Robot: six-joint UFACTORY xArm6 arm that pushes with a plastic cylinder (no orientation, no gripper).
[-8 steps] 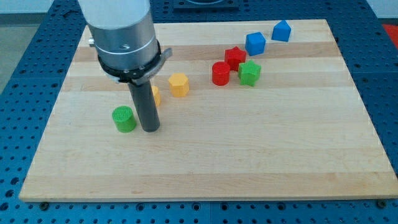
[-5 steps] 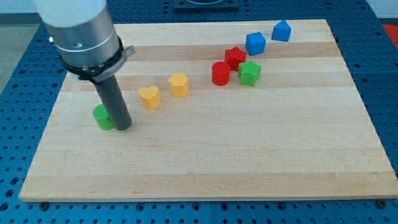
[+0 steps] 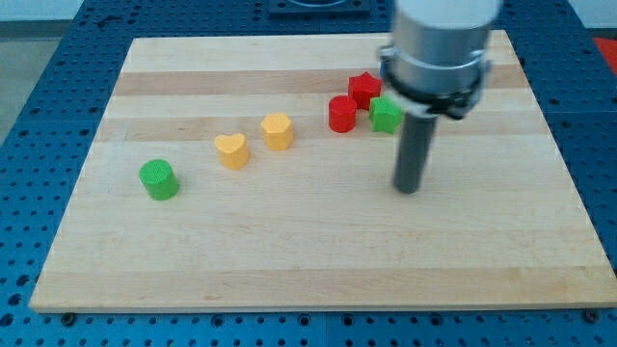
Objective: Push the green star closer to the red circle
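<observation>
The green star (image 3: 385, 116) sits right of the red circle (image 3: 341, 114), with a small gap between them. A red star (image 3: 364, 88) lies just above them. My tip (image 3: 409, 189) rests on the board below and slightly right of the green star, not touching any block. The arm's body hides the area above and to the right of the green star, where two blue blocks stood in the earlier frames.
An orange hexagon-like block (image 3: 278, 130) and an orange heart (image 3: 231, 150) lie left of centre. A green cylinder (image 3: 158, 179) stands at the view's left. The wooden board (image 3: 308, 260) lies on a blue perforated table.
My tip has swept from beside the green cylinder at the left across to the right, below the green star. The cylinder has shifted slightly left. The blue blocks are now hidden.
</observation>
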